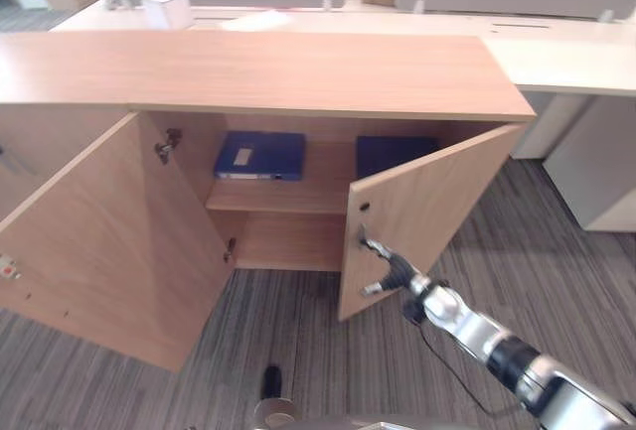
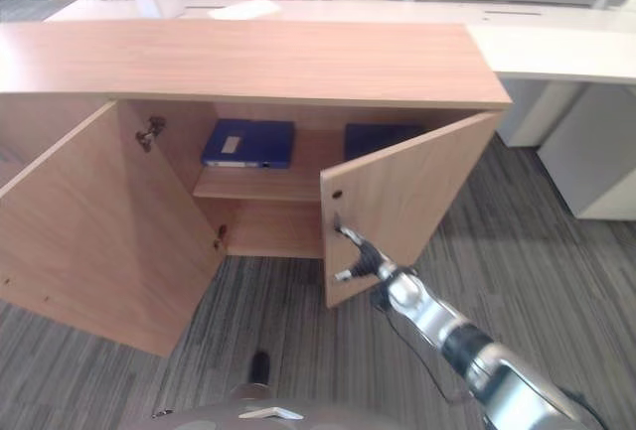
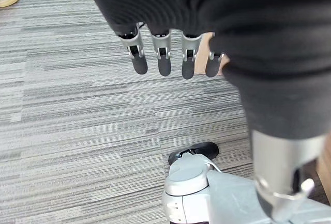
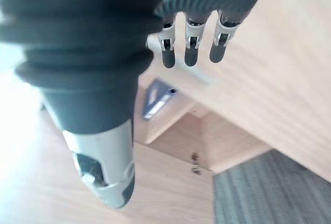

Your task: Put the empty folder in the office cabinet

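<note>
The wooden office cabinet [image 1: 258, 72] stands with both doors swung open. A blue folder [image 1: 260, 155] lies flat on the left of its shelf [image 1: 278, 197]. A second blue folder [image 1: 393, 152] lies on the right, partly hidden behind the right door [image 1: 427, 212]. My right hand [image 1: 390, 269] is at the free edge of that door, open, with its straight fingers [image 4: 187, 48] against the door's wood. My left hand [image 3: 164, 61] hangs open over the grey carpet and holds nothing.
The left door [image 1: 109, 231] stands wide open toward me. A white desk [image 1: 556, 58] runs behind and to the right of the cabinet, with a white box [image 1: 167, 8] and a paper [image 1: 256, 21] on it. Striped grey carpet [image 1: 298, 331] lies in front.
</note>
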Controlling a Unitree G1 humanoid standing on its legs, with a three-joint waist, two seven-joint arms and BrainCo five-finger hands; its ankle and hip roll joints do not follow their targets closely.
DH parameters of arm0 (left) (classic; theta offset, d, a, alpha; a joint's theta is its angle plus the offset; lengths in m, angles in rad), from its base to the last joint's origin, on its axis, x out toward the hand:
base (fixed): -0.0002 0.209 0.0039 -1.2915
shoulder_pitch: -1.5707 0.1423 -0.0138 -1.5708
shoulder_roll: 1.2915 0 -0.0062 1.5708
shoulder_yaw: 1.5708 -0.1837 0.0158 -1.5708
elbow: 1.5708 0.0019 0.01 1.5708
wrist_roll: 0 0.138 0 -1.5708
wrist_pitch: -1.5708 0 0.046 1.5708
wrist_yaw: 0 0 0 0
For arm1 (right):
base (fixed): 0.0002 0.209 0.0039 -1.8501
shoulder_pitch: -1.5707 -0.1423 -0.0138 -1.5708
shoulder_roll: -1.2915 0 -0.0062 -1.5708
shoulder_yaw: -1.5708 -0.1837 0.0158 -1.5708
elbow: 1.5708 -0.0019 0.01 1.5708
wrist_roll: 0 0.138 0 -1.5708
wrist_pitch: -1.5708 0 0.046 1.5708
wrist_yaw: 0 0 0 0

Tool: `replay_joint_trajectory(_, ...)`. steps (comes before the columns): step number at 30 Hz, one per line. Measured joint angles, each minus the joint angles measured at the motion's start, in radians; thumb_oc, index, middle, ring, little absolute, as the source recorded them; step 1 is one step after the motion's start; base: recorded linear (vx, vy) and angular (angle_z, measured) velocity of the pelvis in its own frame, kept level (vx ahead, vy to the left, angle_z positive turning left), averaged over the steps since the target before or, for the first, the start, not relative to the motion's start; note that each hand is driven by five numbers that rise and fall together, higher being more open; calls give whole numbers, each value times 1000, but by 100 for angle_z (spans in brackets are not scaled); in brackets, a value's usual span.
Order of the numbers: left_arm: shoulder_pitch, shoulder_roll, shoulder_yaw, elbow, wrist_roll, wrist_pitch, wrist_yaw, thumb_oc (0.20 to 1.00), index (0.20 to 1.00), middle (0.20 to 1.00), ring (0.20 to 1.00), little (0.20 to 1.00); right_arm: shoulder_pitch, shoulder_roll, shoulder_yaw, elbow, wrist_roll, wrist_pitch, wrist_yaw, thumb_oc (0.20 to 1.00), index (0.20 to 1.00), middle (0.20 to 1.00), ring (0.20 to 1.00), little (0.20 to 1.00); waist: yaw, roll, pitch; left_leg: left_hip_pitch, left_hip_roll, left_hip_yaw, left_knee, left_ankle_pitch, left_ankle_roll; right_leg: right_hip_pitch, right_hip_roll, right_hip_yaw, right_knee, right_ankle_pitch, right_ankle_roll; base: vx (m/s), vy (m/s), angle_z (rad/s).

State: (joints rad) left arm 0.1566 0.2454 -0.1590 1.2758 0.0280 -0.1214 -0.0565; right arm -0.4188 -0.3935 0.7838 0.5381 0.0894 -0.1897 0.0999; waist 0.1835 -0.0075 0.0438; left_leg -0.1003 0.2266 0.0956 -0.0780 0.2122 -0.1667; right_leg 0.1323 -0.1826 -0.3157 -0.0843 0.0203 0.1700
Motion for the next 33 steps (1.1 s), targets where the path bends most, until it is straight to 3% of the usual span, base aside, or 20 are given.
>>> replay_joint_trajectory(4, -46, 54, -4, -24, -3, -1, 17, 1000, 1000, 1000, 1000, 1000, -245, 105, -13, 168, 0, -16, -25, 1000, 1000, 1000, 1000, 1000, 76, -34, 7, -26, -19, -42, 1, -1, 3, 5, -8, -26, 1, -2, 2, 5, 56, 33)
replay_joint_trajectory(6, -54, 65, -6, -22, -5, 0, 31, 1000, 1000, 1000, 1000, 1000, -301, 188, -81, 355, 1, -22, -70, 1000, 1000, 1000, 1000, 1000, 107, -42, 7, -30, -33, -50, 1, -4, 7, 6, -18, -28, 1, -6, -1, -2, 40, 21)
replay_joint_trajectory(8, -80, 69, -9, -22, -5, 0, 38, 1000, 1000, 1000, 1000, 1000, -303, 200, -121, 472, 1, -9, -101, 1000, 1000, 1000, 1000, 1000, 126, -49, 9, -40, -50, -61, 1, -5, 8, 7, -32, -29, 1, -17, 1, 6, 24, 21)
replay_joint_trajectory(13, -116, 116, -21, -19, -25, 8, 52, 1000, 1000, 1000, 1000, 1000, -207, 186, -188, 564, 3, 8, -147, 1000, 1000, 1000, 1000, 1000, 121, -50, 8, -40, -54, -70, 1, 1, 15, 11, -33, -30, 0, -22, 3, -6, -11, 4)
replay_joint_trajectory(15, -130, 165, 52, -18, -34, 11, 76, 1000, 1000, 1000, 1000, 1000, -108, 177, -192, 561, 1, 28, -154, 1000, 1000, 1000, 1000, 1000, 103, -49, 6, -23, -53, -67, 1, 1, 15, 25, -33, -27, -1, -29, 3, -27, -113, -3)
replay_joint_trajectory(19, -102, 320, 209, -24, -55, 26, 76, 1000, 1000, 1000, 1000, 1000, 222, 60, -184, 387, -41, 25, -114, 1000, 1000, 1000, 1000, 1000, 65, -39, -4, 16, -30, -60, 2, 10, 13, 64, -8, -22, 1, -34, 10, -133, -166, -15)
replay_joint_trajectory(20, 34, 324, 259, -176, -58, -35, 92, 1000, 1000, 1000, 1000, 1000, 317, 14, -189, 306, -41, 23, -110, 1000, 1000, 1000, 1000, 1000, 54, -37, -3, 22, -18, -50, 9, 10, 12, 56, -3, -16, 1, -33, 10, -153, -184, -11)
replay_joint_trajectory(21, 61, 295, 253, -200, -43, -33, 132, 1000, 1000, 1000, 1000, 1000, 418, -19, -213, 299, -42, 3, -117, 1000, 1000, 1000, 1000, 1000, 38, -16, -3, 3, -1, -59, 23, 11, 10, 50, 17, -21, -6, -48, 5, -186, -149, 15)
replay_joint_trajectory(23, -7, 184, 166, -109, -42, 7, 190, 1000, 1000, 1000, 1000, 1000, 490, -34, -202, 399, -55, 15, -115, 1000, 1000, 1000, 1000, 1000, 51, 45, 12, -12, 39, -102, 7, 43, -19, 52, 71, -28, -6, -54, -3, -177, -71, 33)
replay_joint_trajectory(24, -7, 184, 166, -109, -42, 7, 190, 1000, 1000, 1000, 1000, 1000, 490, -34, -202, 399, -55, 15, -115, 1000, 1000, 1000, 1000, 1000, 51, 45, 12, -12, 39, -102, 7, 43, -19, 52, 71, -28, -6, -54, -3, -146, -14, 5)
replay_joint_trajectory(25, 6, 93, 140, -161, -41, 4, 197, 1000, 1000, 1000, 1000, 1000, 527, -35, -204, 412, -75, 13, -111, 1000, 1000, 1000, 1000, 1000, 48, 67, 20, -30, 60, -105, 13, 61, -24, 39, 95, -26, -5, -52, -19, -156, 16, 17)
replay_joint_trajectory(26, 42, -8, 119, -233, -42, -5, 196, 1000, 1000, 1000, 1000, 1000, 567, -30, -237, 432, -91, 12, -112, 1000, 1000, 1000, 1000, 1000, 38, 85, 24, -57, 64, -99, 9, 122, -37, 30, 107, -40, -6, -46, -34, -280, 69, 32)
replay_joint_trajectory(27, 44, -62, 116, -263, -42, -14, 197, 1000, 1000, 1000, 1000, 1000, 586, -27, -250, 456, -97, 14, -114, 1000, 1000, 1000, 1000, 1000, 39, 88, 27, -80, 63, -102, 7, 163, -9, 20, 108, -53, -6, -41, -44, -274, 101, 47)
replay_joint_trajectory(28, 52, -91, 88, -288, -43, -19, 195, 1000, 1000, 1000, 1000, 1000, 631, -35, -270, 456, -122, 10, -114, 1000, 1000, 1000, 1000, 1000, 28, 89, 28, -103, 59, -101, -12, 190, 22, 9, 112, -89, -6, -17, -80, -186, 86, 48)
replay_joint_trajectory(29, 65, -99, 68, -315, -43, -27, 194, 1000, 1000, 1000, 1000, 1000, 659, -38, -283, 458, -138, -4, -113, 1000, 1000, 1000, 1000, 1000, 15, 72, 29, -107, 39, -86, 13, 123, -28, 0, 82, -123, -9, -2, -91, -182, 126, 12)
replay_joint_trajectory(30, 96, -91, 70, -315, -44, -26, 193, 1000, 1000, 1000, 1000, 1000, 653, -22, -289, 485, -150, 1, -112, 1000, 1000, 1000, 1000, 1000, 9, 16, 29, -97, -3, -29, 100, 4, -7, -23, 29, -121, -7, 25, -97, -148, 138, -20)
replay_joint_trajectory(31, 96, -56, 83, -290, -44, -29, 194, 1000, 1000, 1000, 1000, 1000, 656, -11, -296, 485, -154, -1, -112, 1000, 1000, 1000, 1000, 1000, -15, -51, 51, -72, -32, -19, 214, -89, -3, -31, -35, -121, 1, 53, -81, -152, 274, -19)
replay_joint_trajectory(33, 85, -17, 102, -274, -45, -36, 199, 1000, 1000, 1000, 1000, 1000, 671, -9, -341, 492, -158, 4, -115, 1000, 1000, 1000, 1000, 1000, -75, -54, 81, -22, 1, -19, 358, -218, -10, -6, -69, -148, 10, 59, -66, -2, 231, 37)
